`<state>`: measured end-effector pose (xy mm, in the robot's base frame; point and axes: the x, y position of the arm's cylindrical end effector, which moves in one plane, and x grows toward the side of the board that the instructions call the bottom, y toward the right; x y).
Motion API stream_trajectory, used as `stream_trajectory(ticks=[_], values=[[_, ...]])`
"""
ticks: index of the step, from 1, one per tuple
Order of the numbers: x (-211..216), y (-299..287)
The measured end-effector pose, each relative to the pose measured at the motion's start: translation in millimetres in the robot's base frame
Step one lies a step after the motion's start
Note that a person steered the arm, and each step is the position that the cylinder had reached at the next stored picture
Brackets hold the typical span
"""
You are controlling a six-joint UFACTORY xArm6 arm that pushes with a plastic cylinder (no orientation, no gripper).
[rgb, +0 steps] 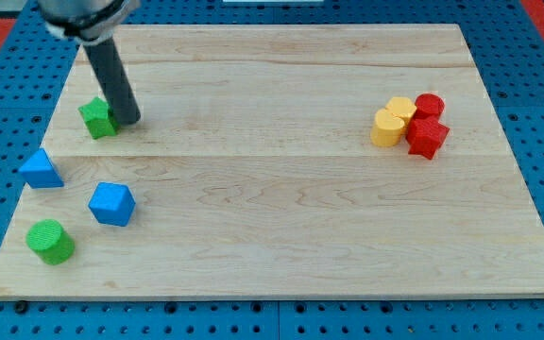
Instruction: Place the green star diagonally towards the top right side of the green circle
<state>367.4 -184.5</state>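
The green star (97, 117) lies near the board's left edge, in the upper left. My tip (128, 122) touches the star's right side, the dark rod rising up and to the left out of the view's top. The green circle (50, 241), a short cylinder, stands near the bottom left corner, well below the star and slightly to its left.
A blue triangle (41, 169) sits at the left edge and a blue cube-like block (111, 203) lies between the star and the green circle. At the right, two yellow blocks (392, 121) and two red blocks (428, 127) cluster together. The wooden board (281, 236) rests on a blue pegboard.
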Motion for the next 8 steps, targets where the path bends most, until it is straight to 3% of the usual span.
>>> stream_trajectory(ticks=[1, 2, 4, 7, 8], values=[[-16.1, -5.1], [2.5, -24.5], [-7.3, -47.5], [68.6, -61.7], [63.8, -46.9]])
